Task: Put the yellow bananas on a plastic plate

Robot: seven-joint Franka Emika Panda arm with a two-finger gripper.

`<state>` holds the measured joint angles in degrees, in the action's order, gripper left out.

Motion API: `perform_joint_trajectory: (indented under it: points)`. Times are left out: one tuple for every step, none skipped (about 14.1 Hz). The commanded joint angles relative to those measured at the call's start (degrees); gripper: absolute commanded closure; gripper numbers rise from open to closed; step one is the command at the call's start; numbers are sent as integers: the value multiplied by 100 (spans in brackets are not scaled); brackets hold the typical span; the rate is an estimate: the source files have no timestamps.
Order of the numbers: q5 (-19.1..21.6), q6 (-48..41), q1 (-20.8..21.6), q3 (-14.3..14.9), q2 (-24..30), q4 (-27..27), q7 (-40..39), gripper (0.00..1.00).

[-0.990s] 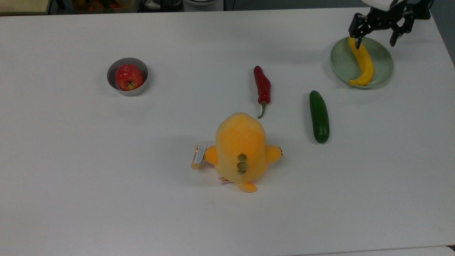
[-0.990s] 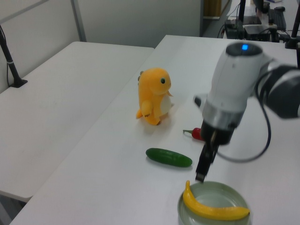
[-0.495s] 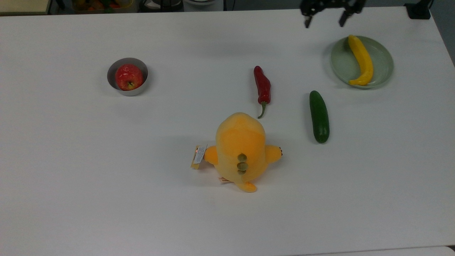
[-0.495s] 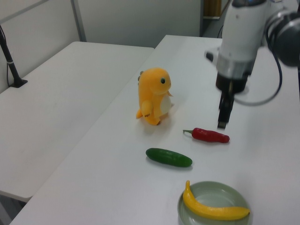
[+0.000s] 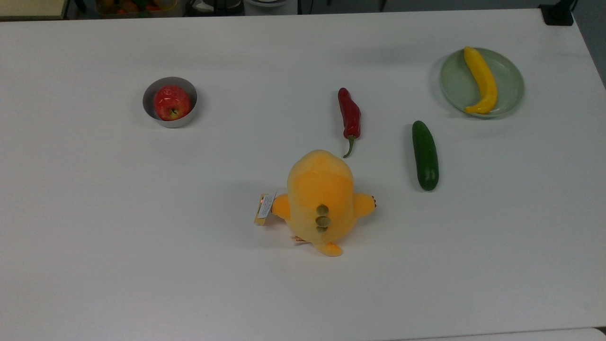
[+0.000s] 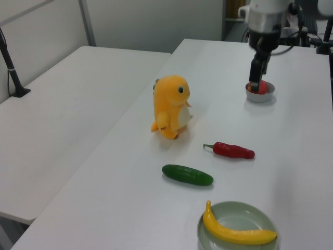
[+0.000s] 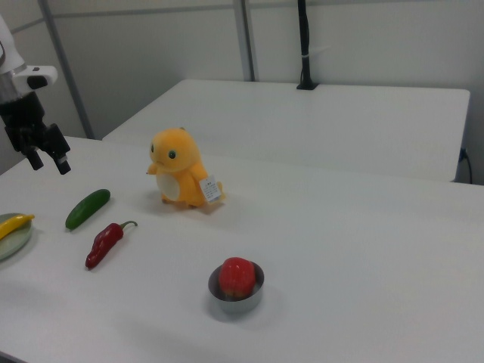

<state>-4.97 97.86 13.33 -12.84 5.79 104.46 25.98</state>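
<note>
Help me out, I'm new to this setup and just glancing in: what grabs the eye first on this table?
The fat orange plush toy stands upright mid-table, the biggest and brightest thing there. Next comes the yellow banana lying inside the pale green plate near the top view's upper right corner, with a cucumber and a red chili between them. The robot's hand hangs open above the table, holding nothing.

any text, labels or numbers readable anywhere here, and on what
Nothing can be read.
Paper tag on the plush toy: it carries print, too small to read.
Banana, plate, cucumber, chili pepper, apple and bowl: no markings visible.
</note>
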Motion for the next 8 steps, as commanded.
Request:
perform_joint_trajectory:
  points:
    - [128,-259,-199,377,230,188,-216,0]
    - [136,-85,-217,675,204,215,-530,0]
    - [136,-13,-217,921,186,215,-751,0]
    - [136,-13,-217,1141,168,197,-909,0]
    - [145,-13,-226,1300,177,197,-1041,0]
    - [154,-4,-295,1363,142,189,-1156,0]
    - [163,31,-461,1363,116,206,-1253,0]
    - [180,153,-567,1381,2,171,-1428,0]
